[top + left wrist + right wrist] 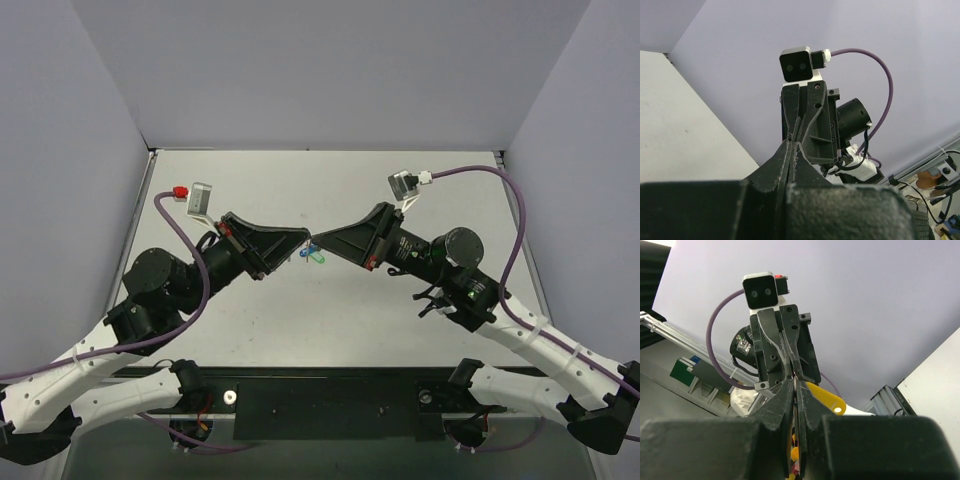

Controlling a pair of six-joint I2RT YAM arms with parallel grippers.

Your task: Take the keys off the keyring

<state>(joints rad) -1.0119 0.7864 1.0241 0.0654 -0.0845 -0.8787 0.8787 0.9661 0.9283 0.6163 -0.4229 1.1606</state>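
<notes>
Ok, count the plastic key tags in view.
3. A yellow oblong plastic key tag juts out beside the right fingers; blue plastic tag and green plastic tag sit side by side in the top view's centre. More may be hidden.

Premises: a robotics laboratory test cell.

Evidence: a pale grey table (330, 310) is boxed in on three sides by plain lavender panels (330, 70). Two robot arms, the left arm (160, 285) and the right arm (460, 270), are fixed beside a black mounting plate (330, 405) at the near edge. Small wrist cameras (405, 185) are fed by purple cables (512, 225). Beyond the panels (wrist views only) stand aluminium framing (660, 325) and clutter with loose wiring (935, 182).
</notes>
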